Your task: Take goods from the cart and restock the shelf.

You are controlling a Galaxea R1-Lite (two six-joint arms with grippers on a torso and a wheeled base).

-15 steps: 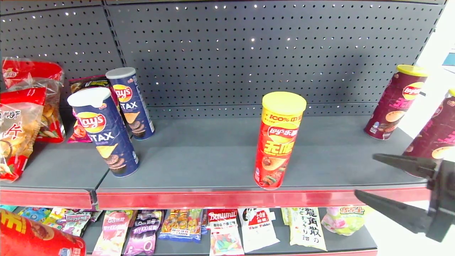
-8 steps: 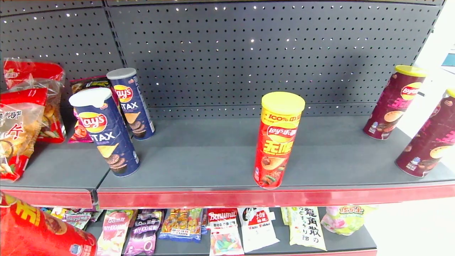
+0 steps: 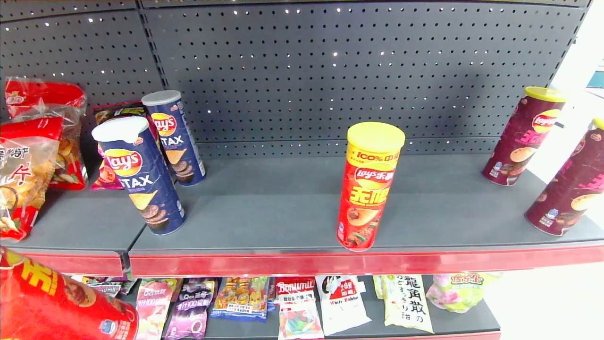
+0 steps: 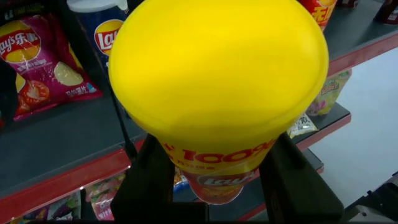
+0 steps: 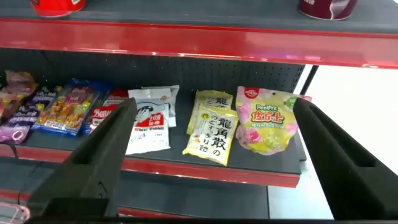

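1. The shelf [image 3: 283,208] is carrying a red can [image 3: 370,184], standing upright near the front edge.
2. The left claw [image 4: 217,186] is pinching a second can [image 4: 217,81], low at the left before the shelf.
3. The right claw [image 5: 217,155] is hanging spread and empty before the lower shelf [image 5: 249,177].

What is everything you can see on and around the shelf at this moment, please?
Blue cans: two, blue, pale lids, upper shelf left.
Red can: one, red, yellow lid, upper shelf middle.
Maroon cans: two, maroon, yellow lids, upper shelf right end.
Snack bags: several, mostly red, upper shelf far left.
Packets: many, mixed colours, lower shelf.
Held can: one, red, yellow lid, in left pincer.
Left pincer: black, shut on held can.
Right pincer: black, open, before the lower shelf.
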